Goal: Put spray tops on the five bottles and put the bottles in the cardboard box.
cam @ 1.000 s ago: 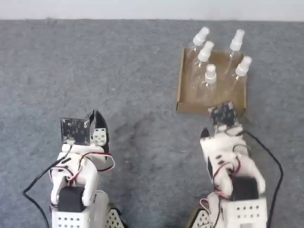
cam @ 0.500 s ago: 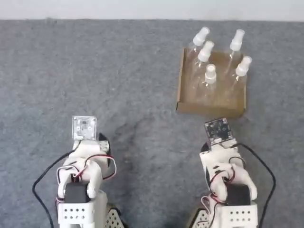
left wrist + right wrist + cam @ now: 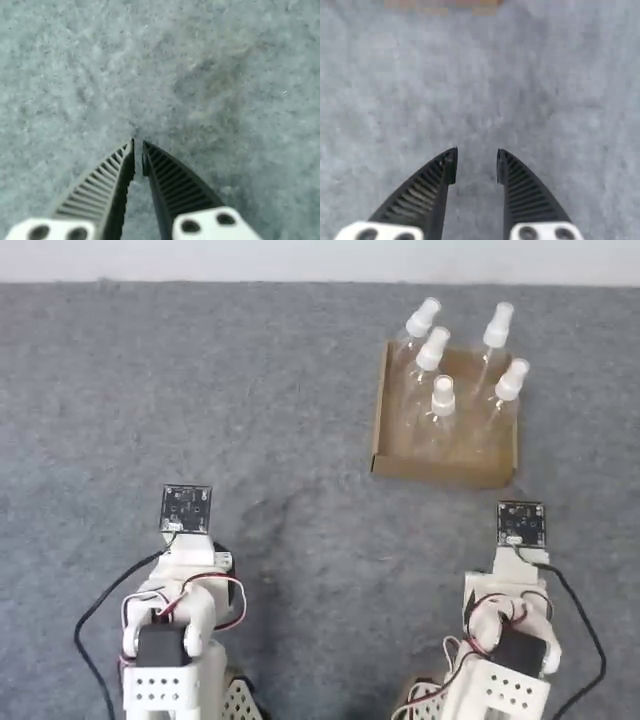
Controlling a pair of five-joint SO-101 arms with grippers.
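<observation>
Several clear bottles with white spray tops stand upright inside the shallow cardboard box (image 3: 440, 472) at the far right of the table; one bottle (image 3: 443, 396) is in the middle and another bottle (image 3: 498, 325) is at the back. My left gripper (image 3: 138, 144) is shut on nothing, low over bare grey carpet, with its arm (image 3: 185, 540) folded back at the near left. My right gripper (image 3: 476, 152) is open and empty above the carpet. Its arm (image 3: 520, 540) sits at the near right, well short of the box. The box's near edge (image 3: 442, 4) shows far ahead of the right gripper.
Grey carpet (image 3: 250, 390) covers the whole table. A pale wall strip (image 3: 300, 260) runs along the far edge. Black cables (image 3: 95, 615) trail beside the arm bases.
Both arms have drawn back toward their bases. The right arm left the box's near edge and shifted right. The left wrist turned straight and pulled in.
</observation>
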